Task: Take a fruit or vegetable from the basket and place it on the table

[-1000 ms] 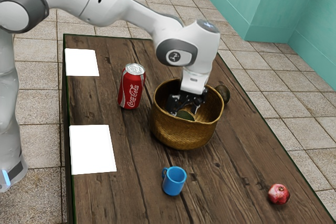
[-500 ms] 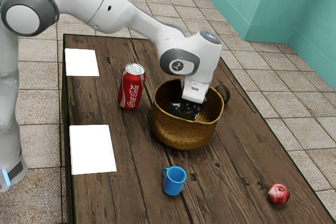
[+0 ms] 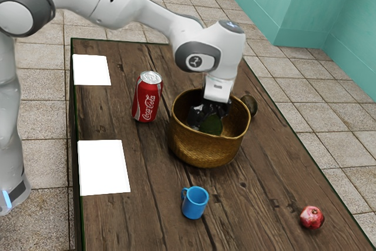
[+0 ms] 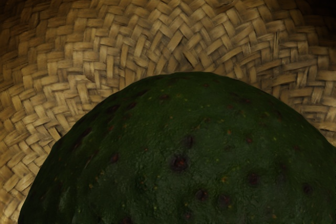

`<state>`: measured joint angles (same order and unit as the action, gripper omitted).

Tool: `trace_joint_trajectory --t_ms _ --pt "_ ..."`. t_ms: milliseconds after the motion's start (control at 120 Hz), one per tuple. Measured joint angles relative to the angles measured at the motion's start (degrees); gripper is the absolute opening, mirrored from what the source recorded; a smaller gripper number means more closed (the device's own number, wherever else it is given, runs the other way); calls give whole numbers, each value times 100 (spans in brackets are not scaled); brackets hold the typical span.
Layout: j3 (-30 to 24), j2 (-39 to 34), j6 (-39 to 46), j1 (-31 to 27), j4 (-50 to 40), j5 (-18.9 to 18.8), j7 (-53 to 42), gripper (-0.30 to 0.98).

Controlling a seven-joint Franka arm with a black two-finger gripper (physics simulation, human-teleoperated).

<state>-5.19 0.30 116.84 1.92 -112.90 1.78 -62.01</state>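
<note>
While the black two-finger gripper (image 3: pixel 202 113) reached inside the brown woven basket (image 3: pixel 205 152) beside a rounded dark-green fruit (image 3: pixel 212 125), its jaws' state unclear, a red metal can (image 3: pixel 147 99) read "Coca-Cola".

The red can (image 3: pixel 147 97) reads "Coca-Cola" in white script down its side

A room indoors, its exact use unclear: tiled floor (image 3: pixel 329 127), teal wall (image 3: pixel 276 4) at the exterior view's upper right. The plank table (image 3: pixel 252 198) bears homely things: mug (image 3: pixel 195 204), soda can (image 3: pixel 147 98), woven basket (image 3: pixel 205 150).
</note>
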Motion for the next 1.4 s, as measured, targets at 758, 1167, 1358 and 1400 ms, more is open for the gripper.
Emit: trace_joint_trajectory --t_ms 758,1167,1358,1400 --pt "1106 1619 -2112 -974 4195 580 46 32" --pt "1237 1627 -2613 -1184 4183 783 26 58" --pt "1231 1627 -2716 -1185 4169 800 37 66" --pt "1231 1629 -2727 -1185 4169 802 39 67"
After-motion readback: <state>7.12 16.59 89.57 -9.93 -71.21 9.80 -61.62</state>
